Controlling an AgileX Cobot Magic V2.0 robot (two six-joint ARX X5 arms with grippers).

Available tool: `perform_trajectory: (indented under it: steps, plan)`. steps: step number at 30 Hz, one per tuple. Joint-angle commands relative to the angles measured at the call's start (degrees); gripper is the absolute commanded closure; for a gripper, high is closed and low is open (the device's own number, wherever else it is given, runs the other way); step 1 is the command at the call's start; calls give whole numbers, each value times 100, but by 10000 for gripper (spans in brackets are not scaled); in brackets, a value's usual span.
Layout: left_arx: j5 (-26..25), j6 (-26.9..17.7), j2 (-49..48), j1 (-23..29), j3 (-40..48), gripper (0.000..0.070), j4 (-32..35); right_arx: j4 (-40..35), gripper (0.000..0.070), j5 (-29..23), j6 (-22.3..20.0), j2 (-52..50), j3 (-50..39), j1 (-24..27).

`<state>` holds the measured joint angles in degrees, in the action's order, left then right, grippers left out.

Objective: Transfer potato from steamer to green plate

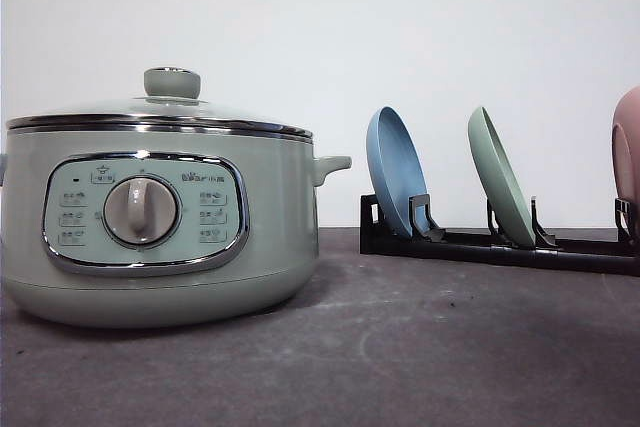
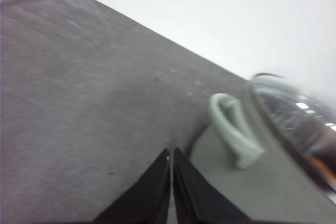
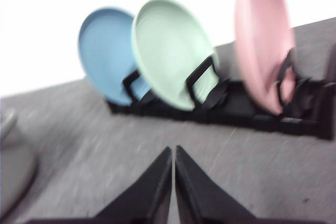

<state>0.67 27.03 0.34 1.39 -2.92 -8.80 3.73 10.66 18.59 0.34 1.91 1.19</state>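
Observation:
The pale-green steamer (image 1: 150, 222) stands at the left of the table with its knobbed glass lid (image 1: 172, 97) on; the potato is hidden. In the left wrist view the steamer's side handle (image 2: 233, 129) and lid edge (image 2: 294, 119) sit close beside my left gripper (image 2: 171, 156), which is shut and empty over the grey table. The green plate (image 1: 500, 187) stands on edge in a black rack (image 1: 500, 247) at the right. It also faces my right gripper (image 3: 173, 153), the green plate (image 3: 173, 51) upright in the rack ahead; that gripper is shut and empty.
A blue plate (image 1: 395, 172) stands in the rack left of the green one, and a pink plate (image 1: 628, 147) at the right edge. The grey table top (image 1: 420, 347) stretches in front of the rack. A white wall with sockets lies behind.

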Motion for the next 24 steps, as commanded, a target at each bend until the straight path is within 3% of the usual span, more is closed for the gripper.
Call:
perform_trajectory:
  steps: [1,11,18,24]
  plan:
    - [-116,227,15,11,-221,699,72,-68,700,-46,201,-11,227,9]
    - [-441,98,789,11,-1519,698,-301,198,700,-37,71,487,1519,9]
    - [-1073,-703,1790,11,-2830,698,-1002,929,700,46,-372,1434,2816,9]
    - [-1803,-1417,2727,9,-3934,698,-1917,1923,700,532,-934,2374,3936,9]
